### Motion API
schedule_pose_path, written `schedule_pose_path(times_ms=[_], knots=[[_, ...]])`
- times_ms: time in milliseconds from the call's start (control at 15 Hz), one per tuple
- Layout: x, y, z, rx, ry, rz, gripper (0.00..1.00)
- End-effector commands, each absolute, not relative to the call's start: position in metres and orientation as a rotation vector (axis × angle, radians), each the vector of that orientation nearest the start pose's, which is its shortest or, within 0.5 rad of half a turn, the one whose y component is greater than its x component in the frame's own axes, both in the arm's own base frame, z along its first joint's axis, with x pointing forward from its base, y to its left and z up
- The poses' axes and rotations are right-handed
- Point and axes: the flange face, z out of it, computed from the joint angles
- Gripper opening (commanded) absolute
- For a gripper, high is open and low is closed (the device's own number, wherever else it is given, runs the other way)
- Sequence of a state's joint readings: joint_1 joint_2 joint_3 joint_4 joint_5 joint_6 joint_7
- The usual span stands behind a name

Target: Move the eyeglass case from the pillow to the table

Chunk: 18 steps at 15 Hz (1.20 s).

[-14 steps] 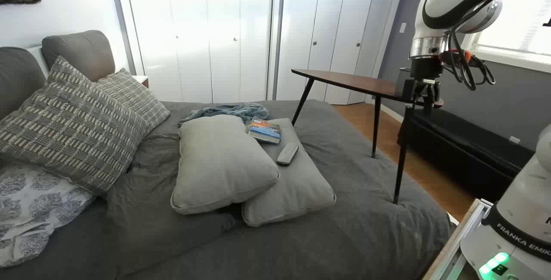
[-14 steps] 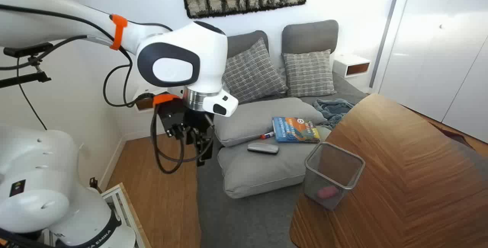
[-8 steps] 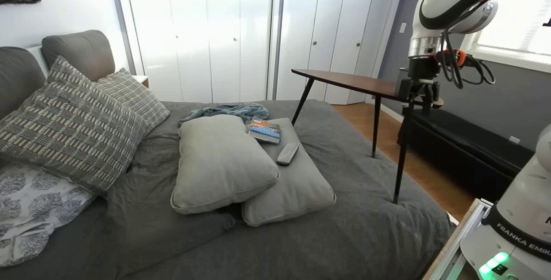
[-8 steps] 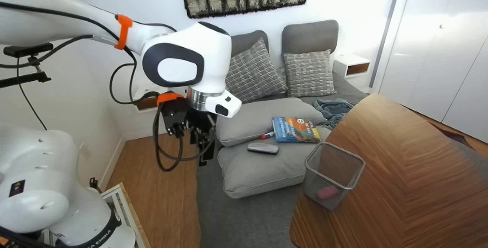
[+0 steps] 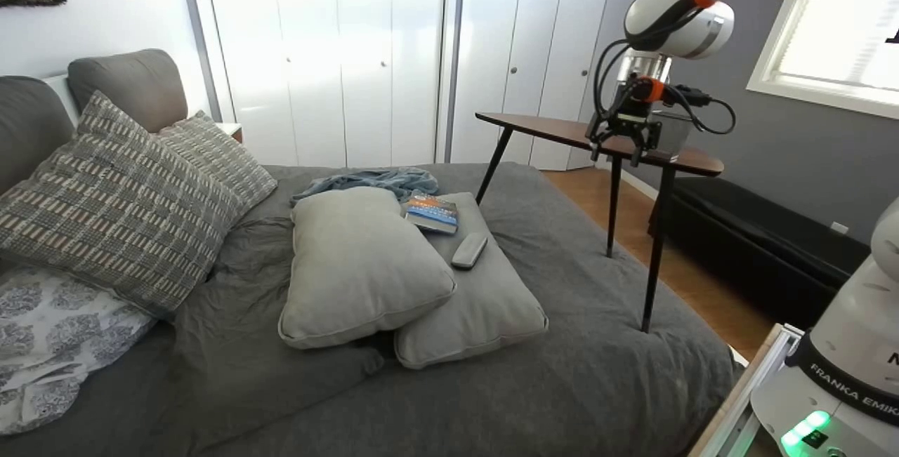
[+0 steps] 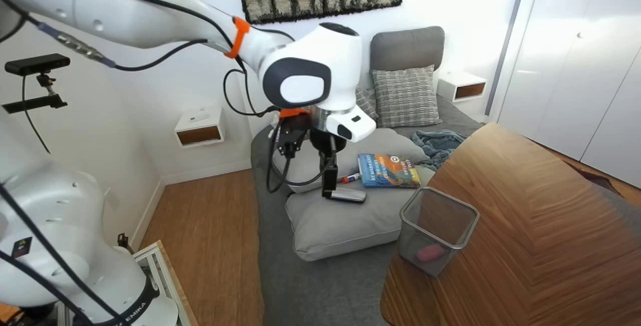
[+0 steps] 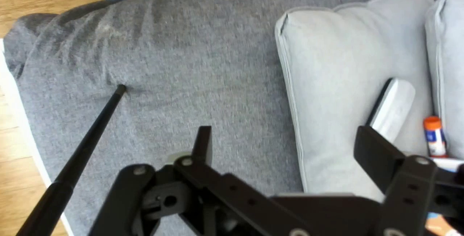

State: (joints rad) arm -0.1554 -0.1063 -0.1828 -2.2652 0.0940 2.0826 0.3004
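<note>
Grey bedding (image 5: 576, 345) bears a pale pillow (image 5: 484, 306), on which the eyeglass case (image 5: 469, 251) lies. The gripper (image 7: 288, 143), apart from it, is spread wide and unladen. The case is probably light, stiff-shelled and slippery, best pinched across its narrow width near mid-length. One finger (image 7: 377, 152) hides its end in the wrist view; the table (image 6: 541, 216) runs out of an exterior view.

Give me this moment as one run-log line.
gripper: open, empty | eyeglass case: on lower pillow | table: case not yet there | status: grasp pending
</note>
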Motion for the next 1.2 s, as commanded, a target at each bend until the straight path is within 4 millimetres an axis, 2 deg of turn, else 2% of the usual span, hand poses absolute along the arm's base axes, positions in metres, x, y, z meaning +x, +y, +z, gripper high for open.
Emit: schedule_pose_path(times_ms=[0,267,333,467,667,733,800,933,1133], knots=[[0.547,-0.145,0.373,-2.834,1.214,0.107,1.00],[0.614,-0.099,0.334,-2.862,1.256,0.219,1.00],[0.578,-0.113,0.348,-2.854,1.229,0.157,1.00],[0.603,-0.096,0.330,-2.869,1.228,0.196,1.00],[0.613,-0.096,0.324,-2.872,1.234,0.211,1.00],[0.621,-0.095,0.319,-2.813,1.332,0.208,1.00],[0.640,-0.089,0.297,-2.758,1.367,0.246,1.00],[0.664,-0.079,0.265,-2.660,1.466,0.275,1.00],[0.694,-0.061,0.222,-2.560,1.535,0.349,1.00]])
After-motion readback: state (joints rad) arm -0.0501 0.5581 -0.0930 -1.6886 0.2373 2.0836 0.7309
